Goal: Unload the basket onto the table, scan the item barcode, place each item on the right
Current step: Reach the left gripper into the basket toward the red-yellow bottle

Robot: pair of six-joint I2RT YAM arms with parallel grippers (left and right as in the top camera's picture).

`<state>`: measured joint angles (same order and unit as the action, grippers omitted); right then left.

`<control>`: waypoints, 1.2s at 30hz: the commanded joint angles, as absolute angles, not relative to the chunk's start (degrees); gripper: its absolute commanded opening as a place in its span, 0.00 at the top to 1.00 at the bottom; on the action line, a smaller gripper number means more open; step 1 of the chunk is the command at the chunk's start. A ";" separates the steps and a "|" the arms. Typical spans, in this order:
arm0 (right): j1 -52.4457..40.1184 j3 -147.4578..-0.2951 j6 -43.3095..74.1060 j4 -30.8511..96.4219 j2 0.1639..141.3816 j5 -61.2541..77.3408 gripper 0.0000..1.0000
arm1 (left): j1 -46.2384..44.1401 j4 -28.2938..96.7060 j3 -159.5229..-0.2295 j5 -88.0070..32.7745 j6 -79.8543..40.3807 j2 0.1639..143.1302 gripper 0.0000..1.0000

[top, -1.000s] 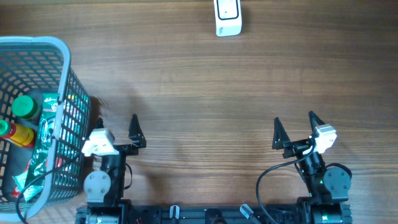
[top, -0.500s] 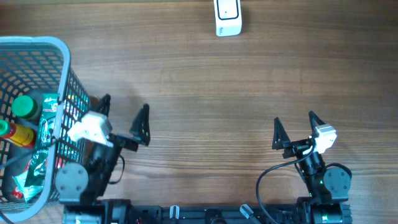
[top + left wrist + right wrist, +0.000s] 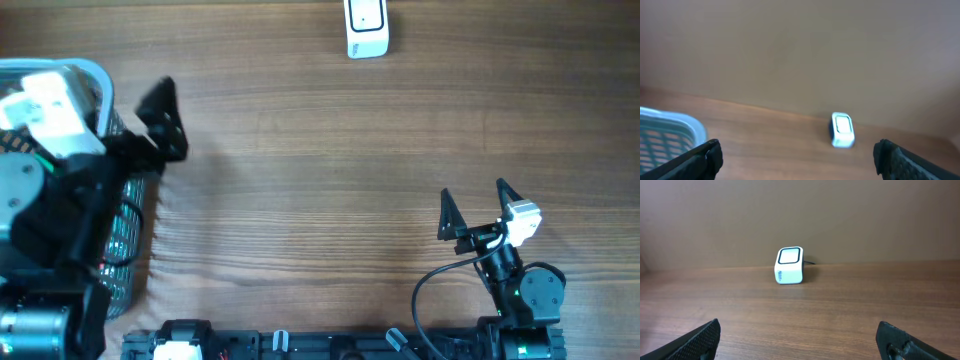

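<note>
The white barcode scanner stands at the table's far edge, also visible ahead in the left wrist view and the right wrist view. My left arm is raised over the blue basket and covers most of it. The left gripper is open and empty, and one black finger shows past the basket's right wall. Any item in the basket is hidden under that arm. Low at the near right, my right gripper is open, with bare wood between its fingers.
A corner of the basket's rim shows at the left of the left wrist view. A black cable loops beside the right arm's base. Wooden tabletop stretches between the grippers and the scanner.
The left arm has lifted and swung left and away from the front edge, now over the basket and hiding its contents. The right arm has not moved.
</note>
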<state>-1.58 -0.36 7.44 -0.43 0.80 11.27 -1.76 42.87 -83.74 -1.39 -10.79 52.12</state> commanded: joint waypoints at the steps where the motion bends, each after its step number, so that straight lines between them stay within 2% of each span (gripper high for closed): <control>1: -1.87 -0.30 6.83 -0.73 0.45 10.33 0.00 | -1.48 45.32 -84.99 0.51 -10.90 53.10 0.00; 4: -1.87 -0.30 6.83 -0.73 0.45 10.33 0.00 | -1.48 44.75 -84.99 1.78 -8.86 54.26 0.00; 6: -1.87 -0.30 6.83 -0.73 0.45 10.33 0.00 | -0.91 44.73 -84.99 9.91 -9.41 56.16 0.00; 7: -1.87 -0.30 6.83 -0.71 0.45 10.33 0.00 | 0.58 45.15 -84.99 16.84 -14.94 58.06 0.00; 9: -1.87 -0.30 6.83 -0.73 0.45 10.33 0.00 | 4.25 46.30 -84.99 20.27 -20.86 61.32 0.00; 16: -1.87 -0.30 6.81 -0.73 0.45 10.33 0.00 | 21.91 52.56 -84.99 15.92 -36.51 70.94 0.00; 24: -1.87 -0.30 6.81 -0.73 0.45 10.33 0.00 | 37.34 60.31 -84.99 15.90 -42.52 72.31 0.00; 36: -1.87 -0.30 6.81 -0.73 0.45 10.33 0.00 | 44.64 61.89 -84.99 15.92 -42.89 90.02 0.00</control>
<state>-1.58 -0.36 7.44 -0.43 0.78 11.29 43.07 62.33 -84.55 15.57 -41.56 87.39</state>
